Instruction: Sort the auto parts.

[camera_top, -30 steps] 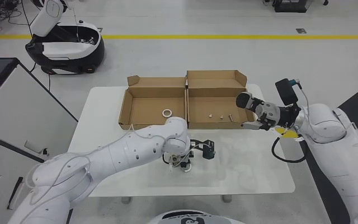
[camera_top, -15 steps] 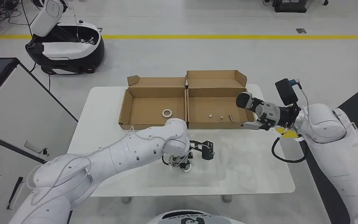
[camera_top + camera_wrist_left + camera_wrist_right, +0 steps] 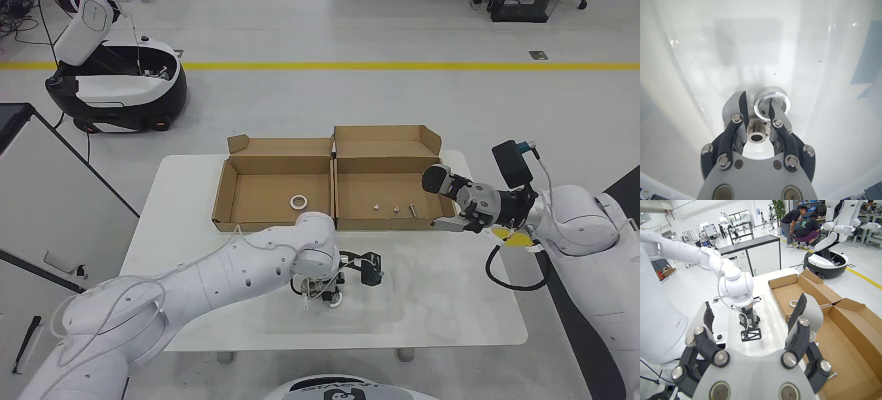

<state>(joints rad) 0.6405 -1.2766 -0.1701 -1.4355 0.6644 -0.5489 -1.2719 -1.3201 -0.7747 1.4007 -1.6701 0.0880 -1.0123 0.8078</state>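
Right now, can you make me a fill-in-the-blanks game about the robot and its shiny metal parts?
1. The thin silver ring lies in the ___ brown cardboard box.
2. The left gripper is closing its fingers near a small steel hub, and one fingertip pokes ___ the thick shiny metal ring.
3. The fingers of the right gripper are ___, holding nothing.
Missing words: left, inside, open.
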